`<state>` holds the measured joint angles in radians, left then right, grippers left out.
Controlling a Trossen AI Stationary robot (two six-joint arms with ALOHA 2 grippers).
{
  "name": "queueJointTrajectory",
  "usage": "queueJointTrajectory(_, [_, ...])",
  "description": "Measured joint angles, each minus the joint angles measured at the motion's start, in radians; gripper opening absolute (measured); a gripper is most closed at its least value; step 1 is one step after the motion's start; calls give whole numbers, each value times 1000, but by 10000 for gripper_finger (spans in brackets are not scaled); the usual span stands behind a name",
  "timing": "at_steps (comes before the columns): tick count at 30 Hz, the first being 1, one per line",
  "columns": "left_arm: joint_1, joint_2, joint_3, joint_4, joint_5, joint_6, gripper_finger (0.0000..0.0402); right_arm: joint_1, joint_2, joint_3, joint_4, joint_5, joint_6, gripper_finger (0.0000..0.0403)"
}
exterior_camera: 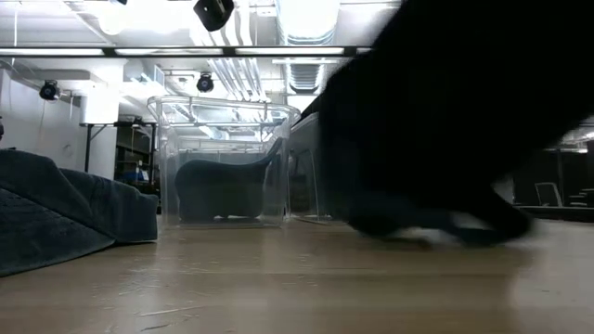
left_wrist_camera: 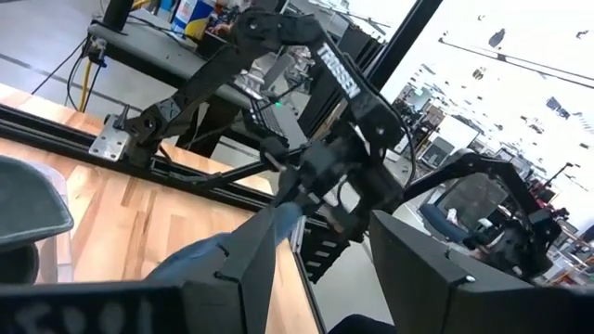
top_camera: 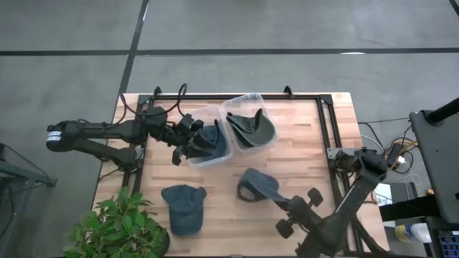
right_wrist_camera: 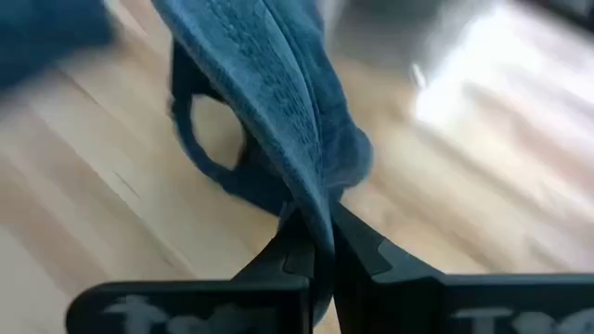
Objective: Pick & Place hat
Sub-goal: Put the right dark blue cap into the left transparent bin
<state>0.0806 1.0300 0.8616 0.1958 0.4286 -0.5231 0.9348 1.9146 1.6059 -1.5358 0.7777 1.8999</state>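
Pinching the soft blue hat [top_camera: 257,185] by its fabric edge, the right gripper [right_wrist_camera: 320,243] has its jaws clamped on the cloth near the middle of the table, at about five o'clock from the two clear bins [top_camera: 244,129]. The hat looks light and floppy, so it should sag and swing from one pinch point; the stiffer brim or the seam by the strap opening seems the surer hold. The left gripper [top_camera: 188,141] sits at the left bin, its jaws apart. Another hat [top_camera: 183,206] lies at seven o'clock.
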Motion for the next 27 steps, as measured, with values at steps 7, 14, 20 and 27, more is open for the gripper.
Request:
queueJointTrajectory(7, [-2,-26,0,62,27,28,168,11,-86,4,15,320,-3,10])
queueJointTrajectory(14, [-8,-47,0,139,58,95,168,-11,-102,6,14,593,61,11])
queueJointTrajectory(20, [-9,-57,0,186,71,156,168,-91,-112,10,99,775,26,11])
queueJointTrajectory(27, [-8,-64,0,214,72,124,168,-229,-115,10,284,789,-91,12])
